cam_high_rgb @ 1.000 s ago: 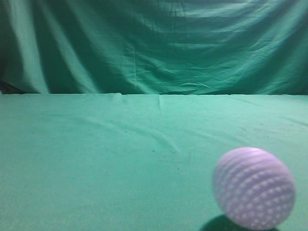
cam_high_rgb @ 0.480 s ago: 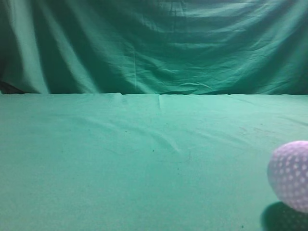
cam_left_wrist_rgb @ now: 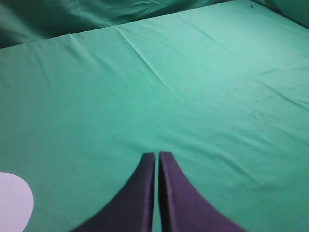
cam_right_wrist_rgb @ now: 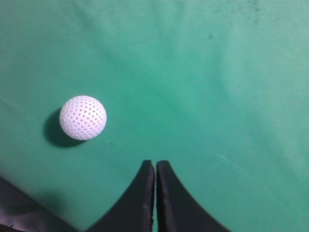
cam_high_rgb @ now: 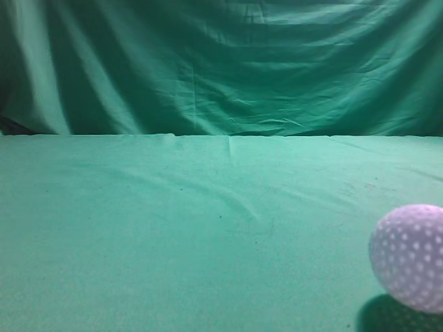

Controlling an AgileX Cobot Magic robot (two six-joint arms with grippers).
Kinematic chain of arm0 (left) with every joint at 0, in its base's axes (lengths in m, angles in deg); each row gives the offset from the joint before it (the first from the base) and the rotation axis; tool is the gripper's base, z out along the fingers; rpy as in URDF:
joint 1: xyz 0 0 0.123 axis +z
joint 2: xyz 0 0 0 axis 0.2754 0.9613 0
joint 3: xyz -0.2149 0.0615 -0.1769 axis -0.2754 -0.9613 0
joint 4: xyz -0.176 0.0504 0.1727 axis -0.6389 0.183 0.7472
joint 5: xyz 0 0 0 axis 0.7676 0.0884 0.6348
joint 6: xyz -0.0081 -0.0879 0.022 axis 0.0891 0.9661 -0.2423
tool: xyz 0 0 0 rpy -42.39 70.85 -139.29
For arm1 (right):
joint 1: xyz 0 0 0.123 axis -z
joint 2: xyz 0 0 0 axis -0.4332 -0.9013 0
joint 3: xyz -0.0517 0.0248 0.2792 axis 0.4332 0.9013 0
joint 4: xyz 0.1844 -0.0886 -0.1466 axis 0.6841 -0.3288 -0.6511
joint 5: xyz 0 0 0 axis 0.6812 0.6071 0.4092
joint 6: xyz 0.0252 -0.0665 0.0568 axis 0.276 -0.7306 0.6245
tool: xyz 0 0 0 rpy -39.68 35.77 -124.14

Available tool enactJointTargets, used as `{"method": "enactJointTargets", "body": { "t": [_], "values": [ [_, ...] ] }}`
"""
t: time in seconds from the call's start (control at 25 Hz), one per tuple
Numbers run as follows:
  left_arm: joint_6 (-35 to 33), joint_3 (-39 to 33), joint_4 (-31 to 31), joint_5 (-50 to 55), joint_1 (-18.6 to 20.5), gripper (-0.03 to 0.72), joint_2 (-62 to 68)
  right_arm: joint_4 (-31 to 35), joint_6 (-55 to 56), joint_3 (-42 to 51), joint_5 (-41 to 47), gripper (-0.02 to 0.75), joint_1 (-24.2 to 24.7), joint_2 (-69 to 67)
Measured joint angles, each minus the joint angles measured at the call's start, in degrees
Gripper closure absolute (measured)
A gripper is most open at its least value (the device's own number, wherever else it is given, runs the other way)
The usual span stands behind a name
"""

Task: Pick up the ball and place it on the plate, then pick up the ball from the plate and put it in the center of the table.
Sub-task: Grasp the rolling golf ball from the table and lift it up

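The ball [cam_high_rgb: 408,257], white, dimpled and faintly lilac, lies on the green table [cam_high_rgb: 173,228] at the right edge of the exterior view, partly cut off. It also shows in the right wrist view [cam_right_wrist_rgb: 83,117], up and to the left of my right gripper [cam_right_wrist_rgb: 155,165], which is shut, empty and apart from it. My left gripper [cam_left_wrist_rgb: 157,156] is shut and empty over bare cloth. A flat white rounded shape [cam_left_wrist_rgb: 12,200], which looks like the plate's edge, sits at the lower left of the left wrist view. Neither gripper shows in the exterior view.
The folded green backdrop curtain [cam_high_rgb: 221,62] hangs behind the table's far edge. A dark shape [cam_right_wrist_rgb: 19,212] fills the lower left corner of the right wrist view. Faint wrinkles and dark specks [cam_left_wrist_rgb: 260,113] mark the cloth.
The ball rolled to the right across the exterior view, nearly out of frame, then came back slightly to the left.
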Motion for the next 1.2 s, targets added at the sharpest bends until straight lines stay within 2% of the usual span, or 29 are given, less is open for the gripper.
{"method": "enactJointTargets", "body": {
  "t": [0.24,0.28,0.32,0.44,0.52,0.64,0.76,1.2],
  "values": [
    [-0.1,0.0,0.0,2.4,0.0,0.688,0.0,1.5,0.0,-1.2,-2.3,0.738,-7.0,-4.1],
    [-0.1,0.0,0.0,2.7,0.0,0.688,0.0,1.5,0.0,-1.4,-2.6,0.687,-8.2,-5.2],
    [-0.1,0.0,0.0,3.1,0.0,0.688,0.0,1.6,0.0,-1.6,-2.7,0.687,-9.2,-6.1],
    [-0.1,0.0,0.1,4.3,0.0,0.688,0.0,1.9,0.0,-1.8,-3.6,0.569,-11.5,-9.2],
    [-0.1,0.0,0.1,4.7,0.0,0.688,0.0,2.6,0.1,-1.9,-3.7,0.477,-11.5,-11.0],
    [-0.1,0.0,0.1,5.2,0.0,0.688,0.0,2.7,0.6,-2.3,-4.6,0.293,-11.5,-12.9],
    [-0.1,0.0,0.2,5.3,0.0,0.688,0.0,2.8,1.7,-2.4,-6.3,0.169,-11.6,-14.5],
    [-0.1,0.0,0.2,5.6,0.0,0.688,0.0,2.7,2.4,-2.4,-10.6,0.176,-11.6,-25.0]
  ]
}}
